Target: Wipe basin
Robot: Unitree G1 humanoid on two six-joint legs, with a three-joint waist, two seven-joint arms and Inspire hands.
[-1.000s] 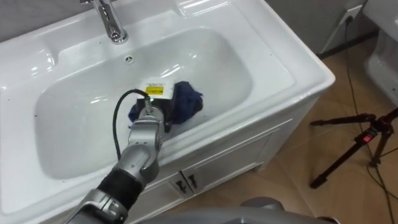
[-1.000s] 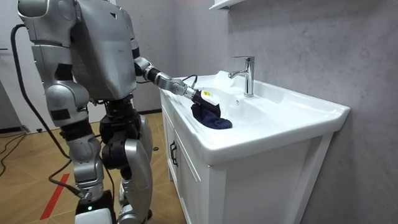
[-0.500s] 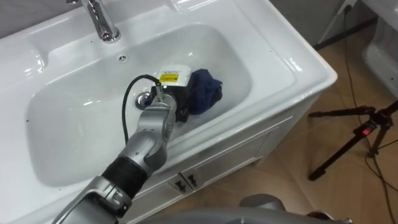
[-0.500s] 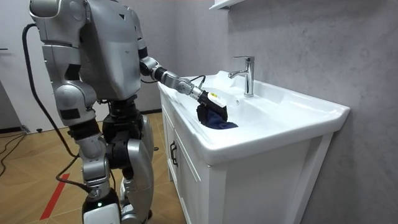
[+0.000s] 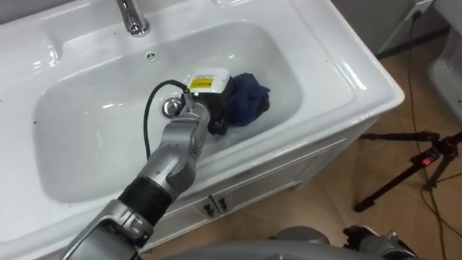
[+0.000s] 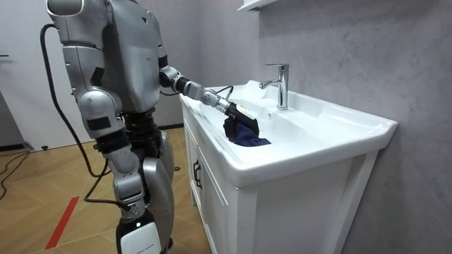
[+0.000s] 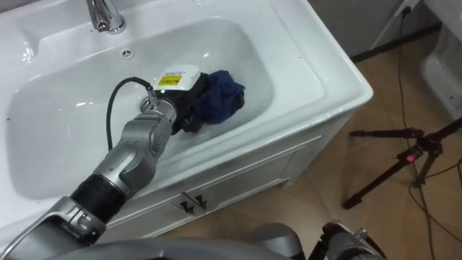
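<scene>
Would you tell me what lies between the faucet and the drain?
The overflow hole in the back wall of the basin; both eye views show it.

The cloth [image 5: 247, 101] lies in the basin [image 5: 72, 152], right of the drain [image 5: 171, 108], my left hand [image 5: 209, 97] against its left side. The tap [image 5: 133, 18] stands at the far rim, and a tripod [image 5: 411, 162] is on the floor to the right.

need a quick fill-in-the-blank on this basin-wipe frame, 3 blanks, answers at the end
1. The left hand is on a dark ___ cloth inside the basin.
2. In the eye views the cloth lies to the ___ of the drain.
3. The ___ stands on the basin's back rim, beyond the drain.
Missing words: blue; right; faucet.
</scene>
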